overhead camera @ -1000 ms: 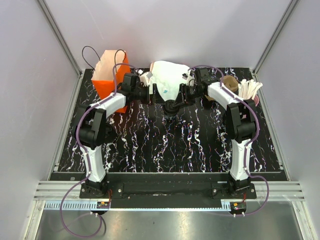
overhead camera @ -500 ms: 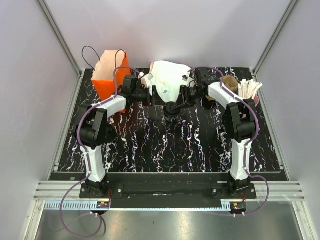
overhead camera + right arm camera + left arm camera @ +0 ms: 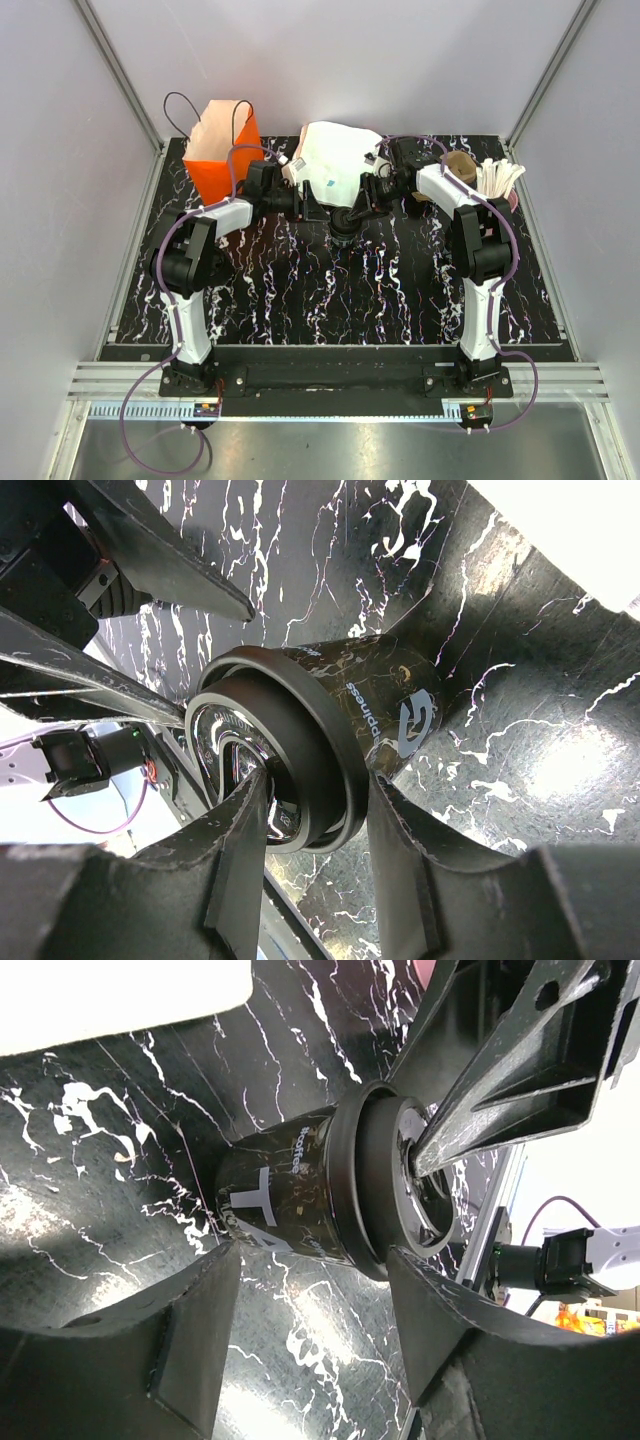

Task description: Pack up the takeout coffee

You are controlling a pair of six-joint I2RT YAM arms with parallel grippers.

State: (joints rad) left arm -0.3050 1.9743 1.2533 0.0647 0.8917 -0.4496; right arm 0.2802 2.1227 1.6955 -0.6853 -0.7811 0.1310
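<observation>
The takeout coffee [image 3: 343,224] is a black cup with a black lid, at the middle back of the marble table, just in front of a white paper bag [image 3: 340,160]. My right gripper [image 3: 358,212] is shut on its lid rim. In the right wrist view one finger [image 3: 235,830] lies on the lid top and the other is outside the rim of the cup [image 3: 390,705]. My left gripper [image 3: 318,207] is open right beside the cup on its left. In the left wrist view the cup [image 3: 280,1195] sits just past the spread fingertips of the gripper [image 3: 312,1260], with the right gripper's finger [image 3: 500,1090] on the lid.
An orange paper bag [image 3: 222,150] with dark handles stands open at the back left. A brown cup [image 3: 460,165] and a pink cup of white sticks [image 3: 500,180] stand at the back right. Metal frame posts and grey walls enclose the table [image 3: 330,290].
My left gripper has moved nearer, closing on the cup's left side. The right gripper and the cup have shifted slightly toward the near edge.
</observation>
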